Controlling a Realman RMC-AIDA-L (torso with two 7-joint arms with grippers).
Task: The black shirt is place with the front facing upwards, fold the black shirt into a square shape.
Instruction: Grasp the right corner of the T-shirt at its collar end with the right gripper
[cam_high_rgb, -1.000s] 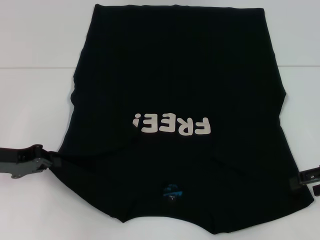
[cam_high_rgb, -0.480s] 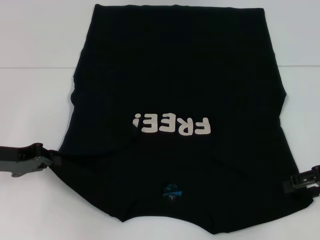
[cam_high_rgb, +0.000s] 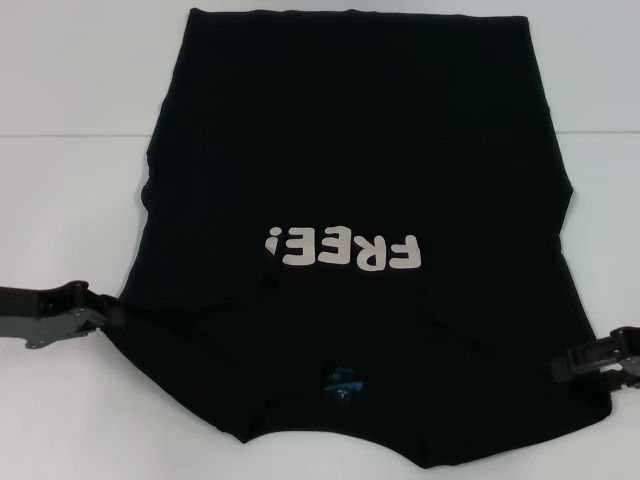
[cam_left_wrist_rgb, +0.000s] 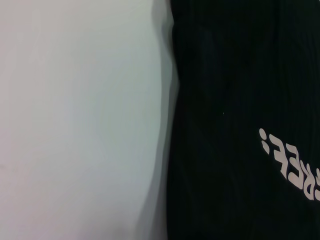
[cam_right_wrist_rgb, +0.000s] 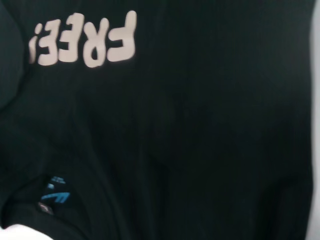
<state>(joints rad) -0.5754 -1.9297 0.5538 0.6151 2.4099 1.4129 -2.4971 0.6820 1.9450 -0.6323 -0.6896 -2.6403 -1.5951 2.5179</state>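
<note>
One large black short-sleeved fabric shirt (cam_high_rgb: 350, 180) with white "FREE!" lettering is lying on one plain white surface (cam_high_rgb: 70, 120). Two dark metal pincers are showing: the left pincer (cam_high_rgb: 108, 317) and the right pincer (cam_high_rgb: 560, 367).

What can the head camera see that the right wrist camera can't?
Only the head view shows both arms: the left gripper at the shirt's left sleeve edge and the right gripper at its right sleeve edge, plus the black shirt's whole outline on the white table. The right wrist view shows the fabric up close. Both share the "FREE!" letters and the small blue mark near the collar.
</note>
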